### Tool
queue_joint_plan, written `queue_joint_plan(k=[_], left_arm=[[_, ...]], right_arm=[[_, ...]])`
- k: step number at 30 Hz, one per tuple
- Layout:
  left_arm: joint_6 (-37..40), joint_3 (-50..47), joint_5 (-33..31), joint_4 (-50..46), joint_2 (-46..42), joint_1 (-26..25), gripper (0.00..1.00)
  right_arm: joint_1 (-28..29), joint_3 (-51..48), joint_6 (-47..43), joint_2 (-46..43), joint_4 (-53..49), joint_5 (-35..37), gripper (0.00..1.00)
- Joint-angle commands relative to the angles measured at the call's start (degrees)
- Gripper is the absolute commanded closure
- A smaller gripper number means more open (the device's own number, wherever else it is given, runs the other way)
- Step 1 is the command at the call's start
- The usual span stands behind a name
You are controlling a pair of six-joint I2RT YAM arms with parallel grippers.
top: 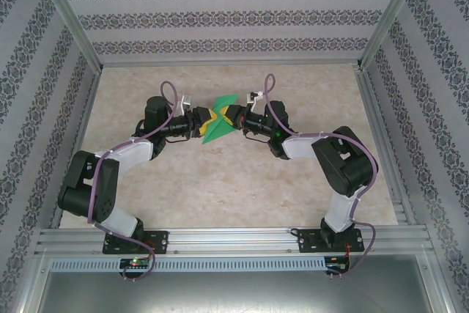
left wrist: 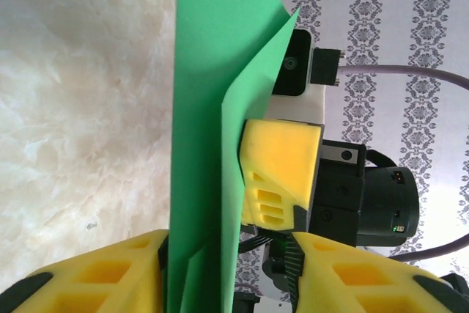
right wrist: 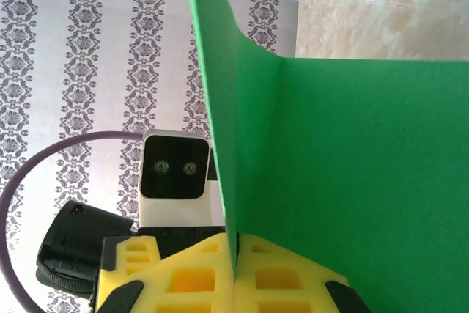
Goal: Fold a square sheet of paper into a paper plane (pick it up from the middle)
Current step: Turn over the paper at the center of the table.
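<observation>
The bright green sheet of paper (top: 218, 119) hangs above the table's middle, folded into layered flaps with a pointed outline, between both arms. My right gripper (top: 233, 116) is shut on one edge of it; in the right wrist view its yellow fingers (right wrist: 293, 280) pinch the paper (right wrist: 352, 159) at the crease, gripper (right wrist: 236, 258). My left gripper (top: 201, 124) faces it from the left. In the left wrist view the paper (left wrist: 212, 100) stands on edge between my left gripper's (left wrist: 231, 254) jaws. It lies against the left finger (left wrist: 110, 276), with a gap to the other finger. The right gripper's yellow finger (left wrist: 282, 174) presses the paper just beyond.
The beige marbled table top (top: 220, 188) is ringed by an aluminium frame (top: 234, 240) and patterned walls (top: 220, 20). Purple cables (top: 170, 97) loop off both wrists. The left arm's wrist camera (right wrist: 176, 174) sits close behind the paper.
</observation>
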Motion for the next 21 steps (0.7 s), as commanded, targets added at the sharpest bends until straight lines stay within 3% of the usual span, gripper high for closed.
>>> queue_joint_plan(k=[1, 4, 7, 12, 17, 21], left_arm=[[2.45, 0.35, 0.05, -0.4, 0.06, -0.34, 0.63], [6.07, 1.25, -0.67, -5.59, -0.59, -0.36, 0.74], [10.96, 2.88, -1.26, -12.55, -1.51, -0.3, 0.87], [28.41, 9.63, -8.9, -40.47, -4.09, -0.37, 0.92], [39.77, 16.19, -24.47, -61.89, -6.21, -1.01, 0.94], [45.63, 22.74, -44.88, -76.13, -6.08, -4.79, 0.94]], right_arm=[[0.32, 1.93, 0.62, 1.18, 2.86, -1.69, 0.97], [0.11, 1.87, 0.16, 1.14, 1.92, -1.99, 0.93], [-0.56, 1.75, -1.35, 0.14, -1.14, -2.56, 0.84], [-2.5, -0.49, -12.05, -6.08, -16.94, 0.24, 0.56], [-3.63, -2.77, -24.23, -14.72, -34.47, 11.73, 0.31], [-3.5, -3.25, -31.44, -20.83, -45.18, 21.89, 0.14]])
